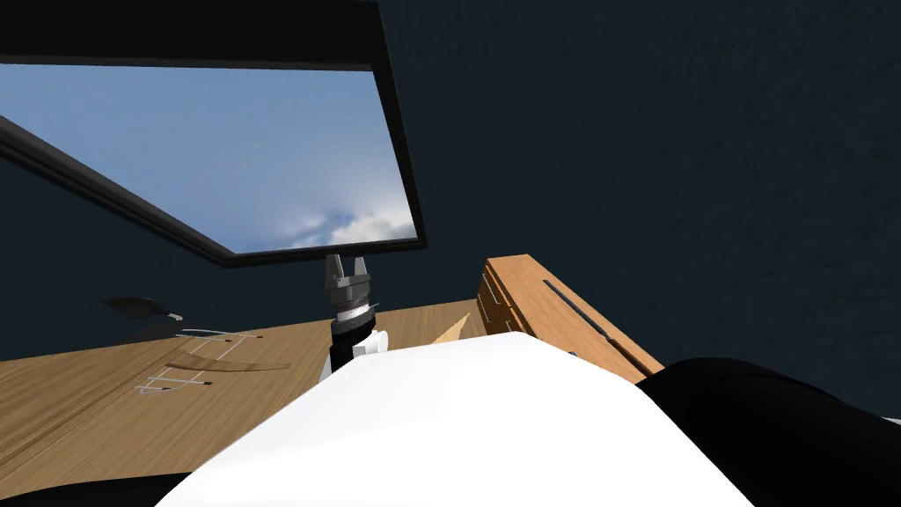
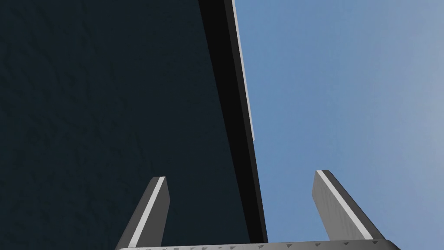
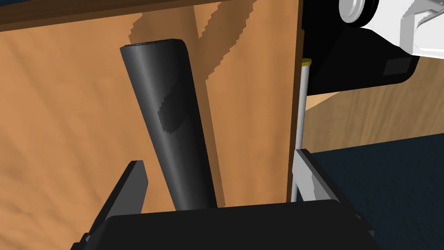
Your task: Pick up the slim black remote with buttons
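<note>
Right claw [image 3: 220, 157]: released, fingers spread wide, gripping nothing, low over the tabletop [image 3: 65, 130].
Between the fingers: the remote [image 3: 167, 126], a slim dark bar with rounded sides. Its near end is hidden behind the claw's body and its far end reaches out past the fingertips.
Gap: the remote is just beside one finger with a thin strip of wood between them, and well apart from the other finger. Neither touches it.
Buttons: cannot tell; the side that shows is plain and smooth.
Shadow: a dark patch falls across the middle of the remote, and two slanted bands lie on the wood beyond it.
Far finger: past the tabletop's edge, over a dark blue surface.
Rod [image 3: 302, 108]: thin and grey with a yellow tip, running right along the tabletop's edge, just beside that finger. Whether it rests on the wood I cannot tell.
Head view, remote: a thin dark streak on the orange-brown tabletop at 3 o'clock from the left claw [image 1: 347, 262], slanting from 10 to 4 o'clock.
Left claw: raised at the middle of the head view, pointing to 12 o'clock, released and empty.
Floor [image 1: 88, 405]: wood planks at 8 o'clock from the left claw.
On the floor: a small dark thing [image 1: 136, 306] at 9 o'clock, with thin white lines [image 1: 198, 356] near it.
</note>
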Robot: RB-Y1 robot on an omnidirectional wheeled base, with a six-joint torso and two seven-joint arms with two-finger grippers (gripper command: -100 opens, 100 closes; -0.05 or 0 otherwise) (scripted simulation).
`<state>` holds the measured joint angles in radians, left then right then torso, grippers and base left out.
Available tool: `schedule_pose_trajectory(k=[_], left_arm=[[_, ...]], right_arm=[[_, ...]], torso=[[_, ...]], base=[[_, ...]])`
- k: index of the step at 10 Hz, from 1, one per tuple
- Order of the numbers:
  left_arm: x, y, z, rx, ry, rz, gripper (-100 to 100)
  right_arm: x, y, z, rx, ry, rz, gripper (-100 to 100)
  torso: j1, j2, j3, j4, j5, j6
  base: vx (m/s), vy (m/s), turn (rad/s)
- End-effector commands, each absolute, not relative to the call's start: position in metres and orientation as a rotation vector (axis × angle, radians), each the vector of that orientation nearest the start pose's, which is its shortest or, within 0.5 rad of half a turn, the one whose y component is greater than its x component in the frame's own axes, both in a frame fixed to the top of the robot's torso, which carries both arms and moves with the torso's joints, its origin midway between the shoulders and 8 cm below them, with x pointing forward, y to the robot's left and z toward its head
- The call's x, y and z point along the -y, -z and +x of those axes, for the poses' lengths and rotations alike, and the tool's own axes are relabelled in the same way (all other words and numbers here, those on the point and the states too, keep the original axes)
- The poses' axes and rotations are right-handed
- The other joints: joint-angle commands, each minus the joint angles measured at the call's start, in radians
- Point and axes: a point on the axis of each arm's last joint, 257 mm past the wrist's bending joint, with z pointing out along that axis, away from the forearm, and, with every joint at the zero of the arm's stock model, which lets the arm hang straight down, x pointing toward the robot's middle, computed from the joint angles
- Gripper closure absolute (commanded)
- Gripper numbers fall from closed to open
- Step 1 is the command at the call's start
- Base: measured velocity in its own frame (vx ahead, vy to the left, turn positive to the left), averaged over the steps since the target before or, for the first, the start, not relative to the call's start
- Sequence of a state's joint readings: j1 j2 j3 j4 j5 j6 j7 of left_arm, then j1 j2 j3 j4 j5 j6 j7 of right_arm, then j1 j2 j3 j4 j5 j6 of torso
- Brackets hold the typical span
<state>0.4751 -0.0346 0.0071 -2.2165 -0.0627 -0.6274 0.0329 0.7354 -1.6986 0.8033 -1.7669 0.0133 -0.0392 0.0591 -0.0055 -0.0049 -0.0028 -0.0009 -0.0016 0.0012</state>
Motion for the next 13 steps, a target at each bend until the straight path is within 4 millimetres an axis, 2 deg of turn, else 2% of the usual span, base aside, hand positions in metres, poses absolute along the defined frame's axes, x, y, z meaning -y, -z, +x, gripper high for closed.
schedule_pose_trajectory(k=[1, 2, 4, 5, 6, 7, 8, 12, 13], left_arm=[[-0.271, -0.028, 0.336, -0.555, 1.317, -0.582, 0], [-0.271, -0.028, 0.336, -0.555, 1.317, -0.582, 0], [-0.271, -0.028, 0.336, -0.555, 1.317, -0.582, 0], [-0.271, -0.028, 0.336, -0.555, 1.317, -0.582, 0], [-0.271, -0.028, 0.336, -0.555, 1.317, -0.582, 0], [-0.271, -0.028, 0.336, -0.555, 1.317, -0.582, 0], [-0.271, -0.028, 0.336, -0.555, 1.317, -0.582, 0], [-0.271, -0.028, 0.336, -0.555, 1.317, -0.582, 0], [-0.271, -0.028, 0.336, -0.555, 1.317, -0.582, 0]], right_arm=[[0.513, 0.412, -0.015, -3.079, -0.068, 0.111, -100], [0.504, 0.416, -0.040, -3.114, -0.091, 0.165, -100], [0.504, 0.416, -0.040, -3.114, -0.091, 0.165, -100], [0.498, 0.419, -0.049, -3.126, -0.107, 0.189, -100], [0.503, 0.418, -0.045, -3.120, -0.097, 0.177, -100], [0.502, 0.418, -0.046, -3.121, -0.100, 0.179, 0], [0.500, 0.426, -0.052, -3.118, -0.100, 0.193, -100], [0.494, 0.445, -0.066, -3.112, -0.104, 0.225, -100], [0.495, 0.441, -0.064, -3.112, -0.104, 0.220, -100]], torso=[[0.000, 0.000, 0.000, 0.000, 0.000, 0.000], [0.003, 0.000, 0.000, 0.000, 0.001, 0.001], [0.002, 0.000, 0.000, 0.000, 0.000, 0.001], [0.005, 0.001, 0.000, 0.000, 0.001, 0.001], [0.006, 0.001, 0.001, 0.000, 0.001, 0.000], [0.007, 0.002, 0.001, 0.000, 0.002, 0.001], [0.009, 0.002, 0.001, 0.001, 0.002, 0.001], [0.008, 0.002, 0.001, 0.001, 0.002, 0.001], [0.008, 0.002, 0.001, 0.000, 0.002, 0.001]], base=[[0.025, -0.077, 0.056], [0.029, -0.114, 0.263], [0.021, -0.081, 0.074], [0.007, -0.035, 0.079], [0.003, -0.020, 0.027], [0.000, 0.000, 0.000], [0.005, -0.006, 0.070], [0.009, -0.012, 0.061], [0.004, -0.006, 0.013]])
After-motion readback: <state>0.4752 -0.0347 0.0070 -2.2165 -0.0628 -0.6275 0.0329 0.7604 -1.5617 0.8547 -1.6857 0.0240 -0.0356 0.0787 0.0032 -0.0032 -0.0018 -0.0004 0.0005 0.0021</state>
